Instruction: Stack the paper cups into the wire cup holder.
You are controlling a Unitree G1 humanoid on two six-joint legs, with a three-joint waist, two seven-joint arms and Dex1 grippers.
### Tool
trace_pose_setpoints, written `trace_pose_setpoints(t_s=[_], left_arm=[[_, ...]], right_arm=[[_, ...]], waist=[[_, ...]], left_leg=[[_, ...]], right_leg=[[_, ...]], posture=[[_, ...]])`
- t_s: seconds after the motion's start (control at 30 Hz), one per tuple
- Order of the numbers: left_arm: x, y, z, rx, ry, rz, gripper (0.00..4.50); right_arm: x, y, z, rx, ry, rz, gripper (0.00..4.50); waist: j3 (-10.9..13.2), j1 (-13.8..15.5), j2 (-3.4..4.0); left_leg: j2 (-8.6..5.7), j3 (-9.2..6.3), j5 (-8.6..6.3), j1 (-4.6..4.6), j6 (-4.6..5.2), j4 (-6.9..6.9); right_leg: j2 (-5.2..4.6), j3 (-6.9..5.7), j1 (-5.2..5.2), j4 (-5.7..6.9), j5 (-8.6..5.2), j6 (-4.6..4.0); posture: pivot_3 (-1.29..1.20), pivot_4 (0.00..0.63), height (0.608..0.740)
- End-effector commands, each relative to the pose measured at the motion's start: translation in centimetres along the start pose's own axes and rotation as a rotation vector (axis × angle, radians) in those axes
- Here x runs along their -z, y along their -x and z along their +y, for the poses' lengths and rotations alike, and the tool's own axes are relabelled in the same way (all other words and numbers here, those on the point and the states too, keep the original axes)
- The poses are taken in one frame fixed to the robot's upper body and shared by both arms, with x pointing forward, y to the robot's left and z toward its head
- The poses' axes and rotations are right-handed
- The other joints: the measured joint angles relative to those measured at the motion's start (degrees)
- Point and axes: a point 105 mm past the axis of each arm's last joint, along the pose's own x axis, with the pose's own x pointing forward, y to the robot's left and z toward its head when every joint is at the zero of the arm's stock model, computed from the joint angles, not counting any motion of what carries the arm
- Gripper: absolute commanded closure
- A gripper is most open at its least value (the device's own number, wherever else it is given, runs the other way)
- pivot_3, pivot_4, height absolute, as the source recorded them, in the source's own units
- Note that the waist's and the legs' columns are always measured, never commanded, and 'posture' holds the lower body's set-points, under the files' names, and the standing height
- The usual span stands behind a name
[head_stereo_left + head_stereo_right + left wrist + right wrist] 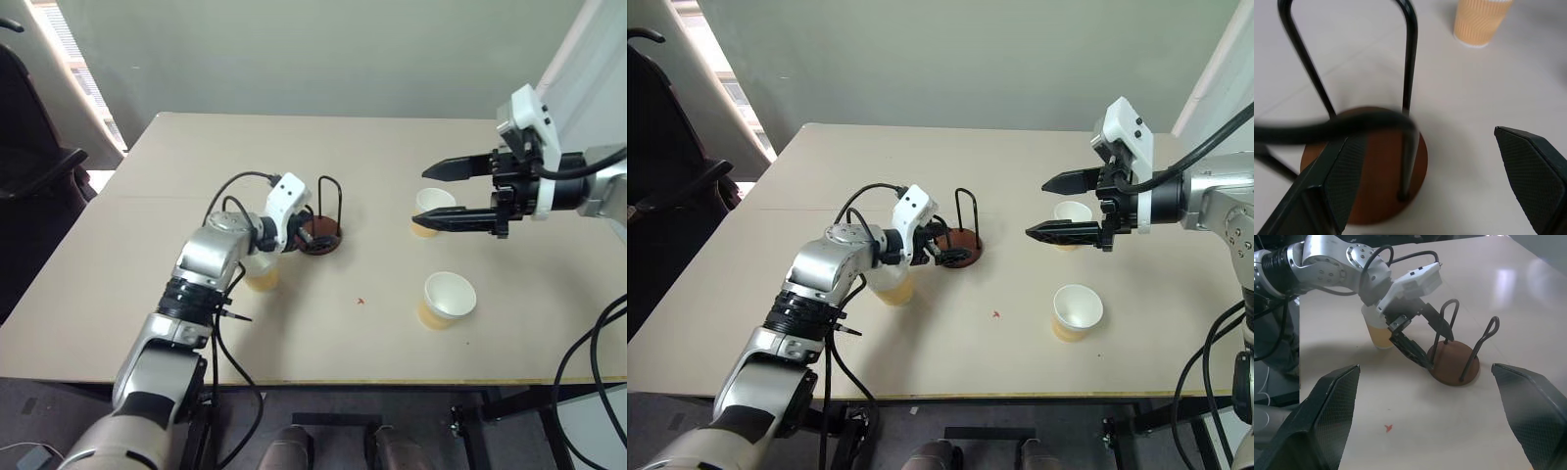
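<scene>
Three paper cups (449,298) are standing upright on the bench (392,157), none of them yet in the wire cup holder (321,235). One is sitting near the front on the robot's right, a second (432,210) is sitting further back beneath the right tool (453,194), and the third (892,285) is standing just beside the left forearm, partly hidden by it. The holder is resting near the middle of the bench, its reddish disc bare and its black wire loops upright.

Both tools are gaping wide and gripping nothing. The left tool (939,245) is reaching nearly level toward the holder — in the left wrist view one finger (1334,181) is overlapping the disc while the other is hanging over bare bench, with a wire loop between them. The right tool is hovering level above the far cup, well clear of its rim.

The step in hand looks like steadying or gripping the holder with the left tool before any cup goes in. To do it well, the left fingers should be closing on a wire loop or the rim of the base, not jabbing the disc and tipping the stand. The forearm should be staying off the cup beside it — a light paper cup is likely to topple easily.
</scene>
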Motion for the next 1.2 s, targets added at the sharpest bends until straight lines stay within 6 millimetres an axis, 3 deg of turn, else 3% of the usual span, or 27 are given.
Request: trace_pose_setpoints(t_s=[0.03, 0.07, 0.17, 0.5, 0.73, 0.9, 1.0, 1.2], left_arm=[[-2.0, -0.2, 0.3, -0.017, -0.054, -0.061, 0.07], [-2.1, -0.4, 0.2, -0.018, -0.058, -0.069, 0.07], [-2.4, -0.8, 0.0, -0.01, -0.076, -0.082, 0.68], [-2.9, -0.7, -1.1, 0.068, -0.112, -0.112, 4.37], [-4.1, 1.7, -2.7, 0.257, -0.235, -0.147, 4.44], [-4.8, 3.4, -6.0, 0.502, -0.271, -0.174, 4.44], [-4.3, 3.6, -7.8, 0.615, -0.268, -0.155, 4.44], [-3.1, 2.9, -9.1, 0.707, -0.258, -0.113, 4.44]], right_arm=[[-1.1, 0.8, 0.2, 0.024, 0.044, -0.027, 0.0], [-1.1, 0.8, 0.2, 0.025, 0.043, -0.028, 0.0], [-1.0, 0.8, 0.2, 0.025, 0.041, -0.029, 0.0], [-0.8, 0.8, 0.3, 0.032, 0.033, -0.031, 0.0], [-0.5, 1.6, 1.2, 0.017, 0.032, -0.001, 0.0], [-0.2, 2.9, 2.5, 0.013, 0.025, 0.043, 0.0], [-0.2, 3.3, 2.6, 0.036, 0.021, 0.044, 0.0], [-0.4, 3.8, 3.0, 0.069, 0.018, 0.046, 0.0]], waist=[[0.0, 0.0, 0.0], [0.0, 0.0, 0.0], [0.0, 0.0, 0.0], [0.0, 0.1, 0.0], [0.0, 0.1, -0.01], [0.0, 0.6, -0.01], [0.0, 0.6, 0.0], [0.0, 0.5, 0.0]], left_leg=[[0.0, 0.0, 0.0, 0.0, 0.0, 0.0], [0.0, 0.0, 0.0, 0.0, 0.0, 0.01], [0.0, 0.02, 0.0, -0.01, 0.0, 0.04], [-0.01, 0.04, 0.0, -0.02, 0.0, 0.06], [-0.01, 0.03, 0.0, -0.07, 0.0, 0.06], [-0.04, 0.02, -0.04, -0.19, 0.02, 0.13], [-0.05, 0.03, -0.15, -0.23, 0.14, 0.26], [-0.03, 0.04, -0.46, -0.2, 0.65, 0.47]], right_leg=[[0.0, 0.0, 0.0, 0.0, 0.0, 0.0], [0.0, 0.0, 0.01, 0.0, 0.0, 0.01], [0.0, 0.0, 0.02, -0.01, 0.01, 0.04], [0.0, 0.02, 0.03, -0.02, 0.01, 0.09], [0.01, 0.01, 0.0, -0.05, -0.01, 0.11], [-0.03, 0.02, -0.01, -0.09, -0.06, 0.19], [-0.04, 0.03, 0.0, -0.09, -0.08, 0.23], [-0.04, 0.02, 0.04, 0.01, -0.06, 0.27]], posture=[[0.0, 0.15, 0.74], [0.0, 0.15, 0.74], [0.0, 0.15, 0.74], [0.0, 0.15, 0.74], [0.0, 0.15, 0.74], [0.0, 0.15, 0.74], [0.0, 0.15, 0.74], [0.0, 0.15, 0.74]])
